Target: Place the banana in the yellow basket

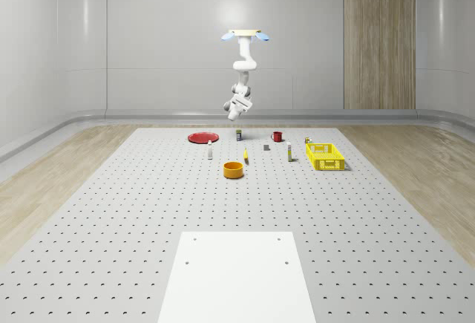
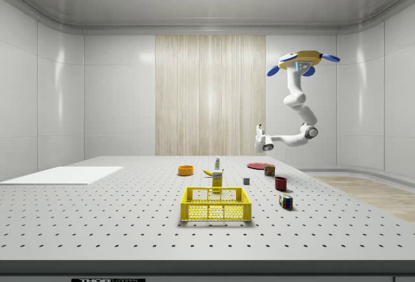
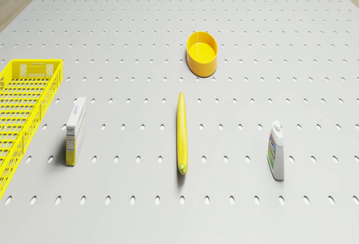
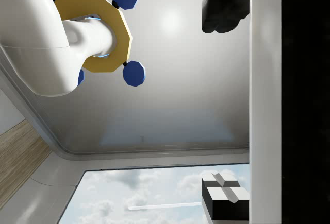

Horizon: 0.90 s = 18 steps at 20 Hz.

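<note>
The banana (image 3: 182, 133) lies flat on the perforated table, between an orange bowl (image 3: 202, 53) and the drone's side; I also see the banana (image 1: 246, 157) mid-table and the banana (image 2: 209, 173) beyond the basket. The yellow basket (image 1: 325, 156) (image 2: 216, 204) (image 3: 22, 104) stands empty at the whole-scene view's right. The drone (image 1: 245, 35) (image 2: 301, 61) hovers high over the table's far part. Its arm hangs bent, and the gripper (image 1: 231, 106) (image 2: 259, 136) (image 4: 223, 103) stays high above the table, open, holding nothing. In the wrist view its fingers (image 4: 224, 198) show at the right, the drone body (image 4: 93, 28) at the upper left.
A small box (image 3: 76, 130) stands between banana and basket, and a bottle (image 3: 276, 150) on the banana's other side. A red plate (image 1: 202, 137), a can (image 1: 239, 134), a red mug (image 1: 277, 136) and a grey cube (image 1: 266, 147) sit farther back. A white mat (image 1: 236, 275) covers the near table.
</note>
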### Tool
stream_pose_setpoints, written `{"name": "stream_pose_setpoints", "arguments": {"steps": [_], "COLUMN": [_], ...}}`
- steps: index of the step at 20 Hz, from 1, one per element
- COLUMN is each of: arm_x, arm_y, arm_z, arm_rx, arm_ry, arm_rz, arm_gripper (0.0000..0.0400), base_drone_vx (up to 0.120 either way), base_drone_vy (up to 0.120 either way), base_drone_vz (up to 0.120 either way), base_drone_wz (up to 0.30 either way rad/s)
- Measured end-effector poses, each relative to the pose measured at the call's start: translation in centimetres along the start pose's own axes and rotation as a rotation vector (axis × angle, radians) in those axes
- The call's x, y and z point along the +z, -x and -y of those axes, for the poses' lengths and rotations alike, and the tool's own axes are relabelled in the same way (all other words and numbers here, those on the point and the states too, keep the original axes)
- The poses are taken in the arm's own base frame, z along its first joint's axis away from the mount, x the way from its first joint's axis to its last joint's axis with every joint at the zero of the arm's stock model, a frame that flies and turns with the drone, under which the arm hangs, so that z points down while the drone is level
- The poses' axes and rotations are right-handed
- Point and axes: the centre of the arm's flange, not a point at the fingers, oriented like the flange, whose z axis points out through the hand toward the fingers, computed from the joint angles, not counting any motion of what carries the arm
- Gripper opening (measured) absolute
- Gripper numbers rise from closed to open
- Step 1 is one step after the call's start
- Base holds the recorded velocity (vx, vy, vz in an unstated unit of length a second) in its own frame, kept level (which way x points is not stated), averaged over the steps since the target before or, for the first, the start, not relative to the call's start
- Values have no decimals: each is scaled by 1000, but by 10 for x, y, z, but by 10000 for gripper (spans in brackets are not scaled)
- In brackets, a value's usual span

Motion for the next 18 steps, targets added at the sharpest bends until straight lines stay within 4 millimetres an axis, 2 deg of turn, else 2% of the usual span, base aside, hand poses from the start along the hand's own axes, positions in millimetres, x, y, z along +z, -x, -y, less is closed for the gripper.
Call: {"name": "stream_pose_setpoints", "arguments": {"steps": [2,4,8,11,13,17,18], "arm_x": [3,15,67,110,132,157,161], "arm_y": [17,37,67,71,68,60,59], "arm_z": [17,36,65,68,64,55,53], "arm_rx": [-5,-12,-26,-36,-41,-51,-54], "arm_ry": [172,384,869,1185,1342,1542,1575], "arm_rz": [-173,-385,-867,-1180,-1338,-1539,-1572], "arm_gripper": [400,400,400,400,400,400,400], "base_drone_vx": [120,120,120,120,120,120,120], "base_drone_vy": [0,0,0,0,0,-120,0], "base_drone_vz": [0,-100,-120,-120,-120,-120,-120], "base_drone_wz": [0,0,0,0,0,0,0]}}
